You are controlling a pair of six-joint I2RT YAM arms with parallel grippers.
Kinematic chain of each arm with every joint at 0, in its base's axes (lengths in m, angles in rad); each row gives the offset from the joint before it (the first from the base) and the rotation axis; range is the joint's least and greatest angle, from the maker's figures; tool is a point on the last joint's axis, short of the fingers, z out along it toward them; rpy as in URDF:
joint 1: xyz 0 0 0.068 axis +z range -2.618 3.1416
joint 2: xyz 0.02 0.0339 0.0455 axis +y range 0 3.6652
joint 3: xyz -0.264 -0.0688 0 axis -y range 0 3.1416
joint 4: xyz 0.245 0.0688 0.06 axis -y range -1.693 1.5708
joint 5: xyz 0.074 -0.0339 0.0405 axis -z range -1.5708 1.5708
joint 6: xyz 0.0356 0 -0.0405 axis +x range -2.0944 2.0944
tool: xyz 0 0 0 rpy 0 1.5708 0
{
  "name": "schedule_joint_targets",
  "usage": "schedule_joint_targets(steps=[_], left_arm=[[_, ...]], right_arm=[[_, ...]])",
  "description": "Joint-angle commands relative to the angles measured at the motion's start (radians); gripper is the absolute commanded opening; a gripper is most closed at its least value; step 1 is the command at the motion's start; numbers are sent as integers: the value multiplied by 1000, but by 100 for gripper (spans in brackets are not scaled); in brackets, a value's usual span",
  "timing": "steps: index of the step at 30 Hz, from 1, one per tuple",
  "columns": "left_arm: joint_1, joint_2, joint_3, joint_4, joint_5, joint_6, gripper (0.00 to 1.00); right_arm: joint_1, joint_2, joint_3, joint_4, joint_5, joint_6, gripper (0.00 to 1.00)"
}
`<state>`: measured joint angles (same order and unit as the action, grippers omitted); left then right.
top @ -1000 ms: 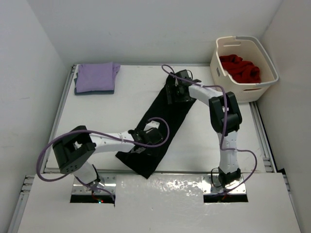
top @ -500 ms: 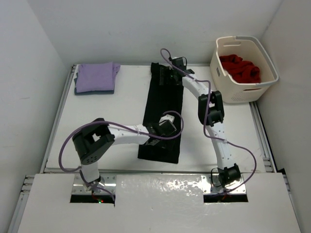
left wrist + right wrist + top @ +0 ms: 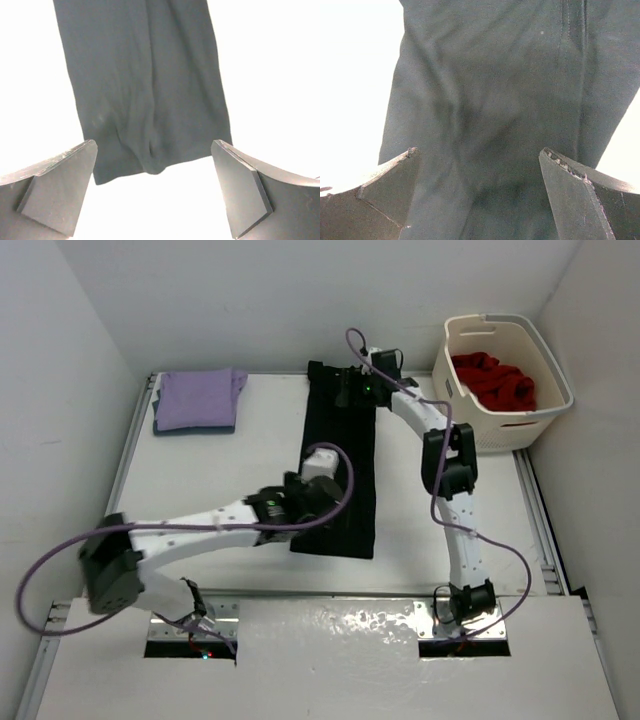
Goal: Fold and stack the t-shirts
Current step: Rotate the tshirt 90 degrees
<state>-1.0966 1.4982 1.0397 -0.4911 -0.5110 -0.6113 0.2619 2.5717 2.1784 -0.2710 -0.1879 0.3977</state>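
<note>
Between the left gripper (image 3: 154, 146) and right gripper (image 3: 477, 150), both spread wide, the limp black t-shirt (image 3: 343, 430) would probably sag; pinch corners.

The plain black t-shirt (image 3: 335, 430) lay against the white table (image 3: 220, 480). At the table's far left corner, a lavender shirt (image 3: 197, 398) sat over a teal-blue shirt (image 3: 195, 429); by the far right corner, a red shirt (image 3: 495, 380) filled the cream basket (image 3: 510, 430)

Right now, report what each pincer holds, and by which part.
Nothing is held. Left pincer and right pincer stand open over opposite ends of the black t-shirt.
</note>
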Motion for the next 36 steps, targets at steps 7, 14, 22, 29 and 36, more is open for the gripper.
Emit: schedule_joint_targets(steps=[7,14,22,29,36], left_arm=[[498,-248,-277,189,137,-87,100],[639,-271,-438,302,215,-139,100],[641,-273,-481,339,217,-125,100],[641,-277,-504,364,229,-122,100],[641,-289,-506,356,212,-123,100]], right_arm=[[107,-600,-470,-90,-24,-184,99],[411,-975,-1127,82,-16,-47,99],[574,-1026,-1253,32,107,114,92],[603,-1006,-1275,104,78,148,61],[605,-960,-1264,96,68,193,52]])
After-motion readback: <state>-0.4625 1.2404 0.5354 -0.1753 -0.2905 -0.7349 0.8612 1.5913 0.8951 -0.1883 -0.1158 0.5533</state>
